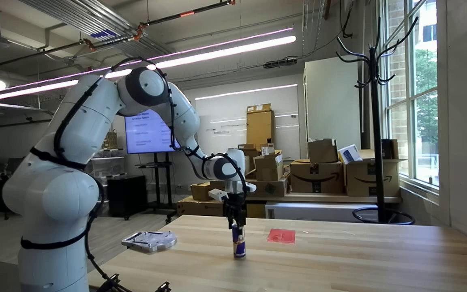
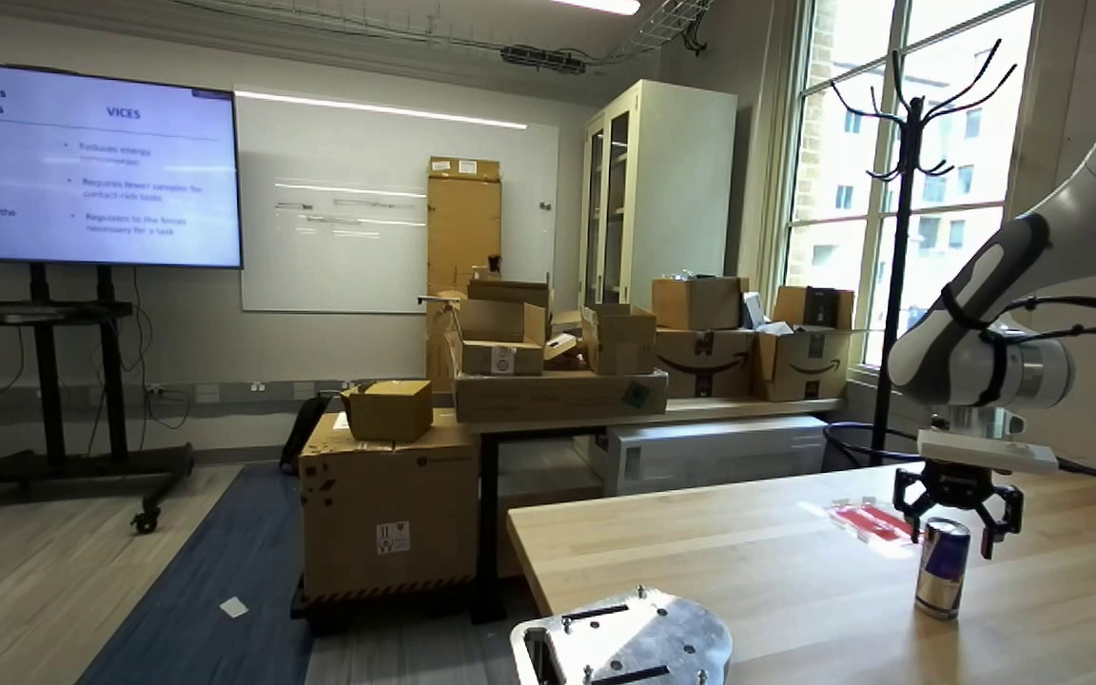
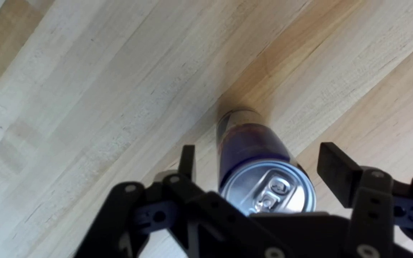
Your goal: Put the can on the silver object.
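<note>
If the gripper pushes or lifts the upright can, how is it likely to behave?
Pushed near its top, the can would probably tip, being upright and slim; once down, it might roll on its round side. Its smooth, shiny surface may slip a little in the gripper. How full it is cannot be seen.

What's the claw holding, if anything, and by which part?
Nothing. The claw is open around the top of the can, with gaps on both sides in the wrist view; the can stands upright on the table.
</note>
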{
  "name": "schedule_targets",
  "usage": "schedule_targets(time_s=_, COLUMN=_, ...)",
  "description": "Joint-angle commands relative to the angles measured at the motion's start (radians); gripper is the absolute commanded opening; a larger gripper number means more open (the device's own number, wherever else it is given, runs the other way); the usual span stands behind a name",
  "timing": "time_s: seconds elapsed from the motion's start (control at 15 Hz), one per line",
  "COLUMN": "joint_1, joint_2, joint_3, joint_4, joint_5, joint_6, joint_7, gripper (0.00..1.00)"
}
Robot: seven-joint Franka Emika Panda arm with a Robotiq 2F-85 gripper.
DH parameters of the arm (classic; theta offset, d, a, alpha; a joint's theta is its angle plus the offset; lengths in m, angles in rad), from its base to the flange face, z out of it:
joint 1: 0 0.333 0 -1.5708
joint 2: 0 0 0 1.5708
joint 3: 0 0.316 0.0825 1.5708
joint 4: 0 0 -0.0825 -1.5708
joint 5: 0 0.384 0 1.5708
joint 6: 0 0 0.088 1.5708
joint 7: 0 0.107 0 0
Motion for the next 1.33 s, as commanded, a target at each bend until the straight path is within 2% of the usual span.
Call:
schedule_targets(time_s=0.0, joint_1=-0.025, joint_2=0.007, joint_3=0.017, joint_4=0.006, joint_5=0.029, joint_6=0.015, joint_7=-0.047, gripper=0.56)
schedule_targets(time_s=0.2, joint_1=-0.026, joint_2=0.008, joint_3=0.015, joint_4=0.004, joint_5=0.028, joint_6=0.020, joint_7=-0.052, gripper=0.33)
schedule_targets(time_s=0.67, joint_1=-0.015, joint_2=-0.058, joint_3=0.007, joint_4=-0.030, joint_5=0.006, joint_6=0.008, joint_7=-0.067, gripper=0.33)
schedule_targets(time_s=1.07, joint_1=0.009, joint_2=-0.277, joint_3=-0.008, joint_4=-0.101, joint_5=-0.061, joint_6=-0.037, joint_7=-0.110, gripper=0.33)
schedule_targets(time_s=1.27, joint_1=0.031, joint_2=-0.400, joint_3=0.006, joint_4=-0.131, joint_5=-0.121, joint_6=-0.083, joint_7=-0.117, gripper=0.33)
